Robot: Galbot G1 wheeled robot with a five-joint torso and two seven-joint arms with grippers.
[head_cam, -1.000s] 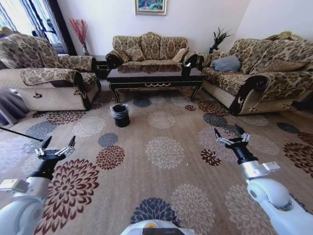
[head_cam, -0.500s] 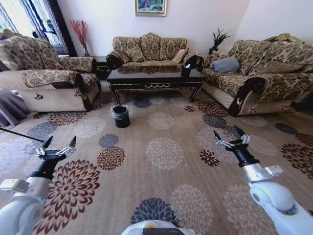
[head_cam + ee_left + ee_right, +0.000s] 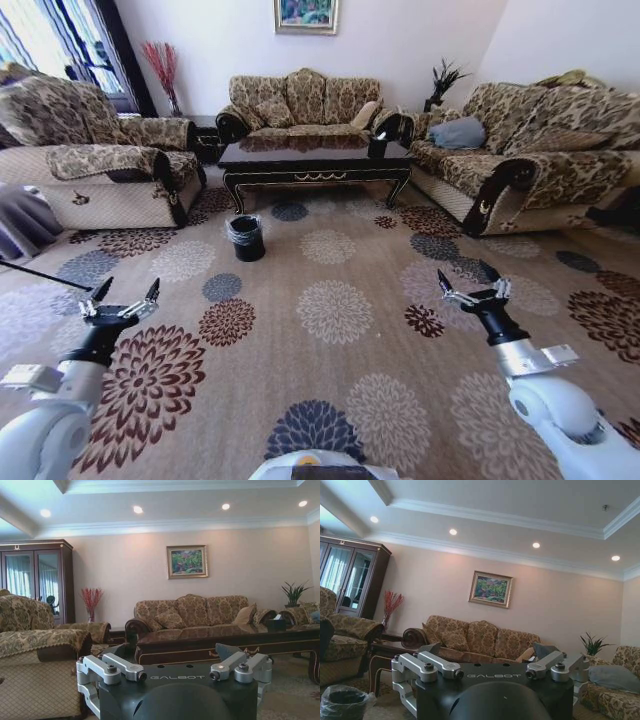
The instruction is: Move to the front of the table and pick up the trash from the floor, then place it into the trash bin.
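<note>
A patterned floral carpet (image 3: 330, 330) covers the floor, and on it stand the dark glossy table (image 3: 315, 160) between the sofas and, just in front of its left end, the black trash bin (image 3: 246, 238).

Living room. Floor: beige carpet (image 3: 340, 360) printed with large round flower medallions in brown, blue and cream. Three patterned brown-and-gold sofas: one at centre top against the back wall (image 3: 303, 100), one at upper left (image 3: 95, 150), one at upper right (image 3: 530, 150) carrying a grey cushion (image 3: 458, 133). Plain cream walls; a framed painting (image 3: 307, 15) hangs above the centre sofa. Red dried stems in a vase (image 3: 165, 70) stand left of it, a green plant (image 3: 443, 80) right. Bright window (image 3: 45, 40) at upper left. Dark glass-door cabinet (image 3: 35, 580); white moulded ceiling with recessed spotlights (image 3: 453, 532).
</note>
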